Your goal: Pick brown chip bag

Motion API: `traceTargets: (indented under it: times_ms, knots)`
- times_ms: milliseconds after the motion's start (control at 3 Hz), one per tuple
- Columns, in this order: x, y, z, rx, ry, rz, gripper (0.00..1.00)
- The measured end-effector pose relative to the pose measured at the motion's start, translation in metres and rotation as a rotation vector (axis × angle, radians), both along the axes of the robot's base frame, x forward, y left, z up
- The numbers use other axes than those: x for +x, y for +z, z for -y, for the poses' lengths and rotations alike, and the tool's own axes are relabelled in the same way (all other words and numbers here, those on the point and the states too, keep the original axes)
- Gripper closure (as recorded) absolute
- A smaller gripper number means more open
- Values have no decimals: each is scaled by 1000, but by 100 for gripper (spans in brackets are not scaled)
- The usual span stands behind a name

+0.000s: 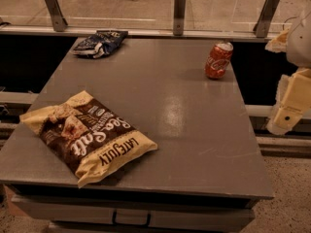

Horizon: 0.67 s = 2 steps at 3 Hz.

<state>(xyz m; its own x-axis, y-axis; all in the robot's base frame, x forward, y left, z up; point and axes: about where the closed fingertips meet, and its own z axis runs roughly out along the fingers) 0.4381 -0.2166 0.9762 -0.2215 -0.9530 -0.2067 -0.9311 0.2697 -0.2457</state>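
Observation:
The brown chip bag (87, 134) lies flat on the grey table (194, 130) near its front left corner. It has a dark brown centre, cream-yellow edges and white "Sea Salt" script. My gripper (286, 108) shows at the right edge of the camera view, beyond the table's right side and above floor level. It is far from the bag and holds nothing that I can see. Part of the arm is cut off by the frame edge.
A smaller dark blue bag (99, 42) lies at the table's back left. A red soda can (218, 60) stands at the back right, closest to the gripper. A railing with metal posts (179, 12) runs behind the table. A drawer handle (131, 218) sits below the front edge.

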Motion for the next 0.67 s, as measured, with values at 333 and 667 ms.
traceTargets:
  times_ms: [333, 667]
  knots:
    - [0, 0, 0, 0, 0, 0, 0]
    - [7, -8, -49, 60, 80, -5, 0]
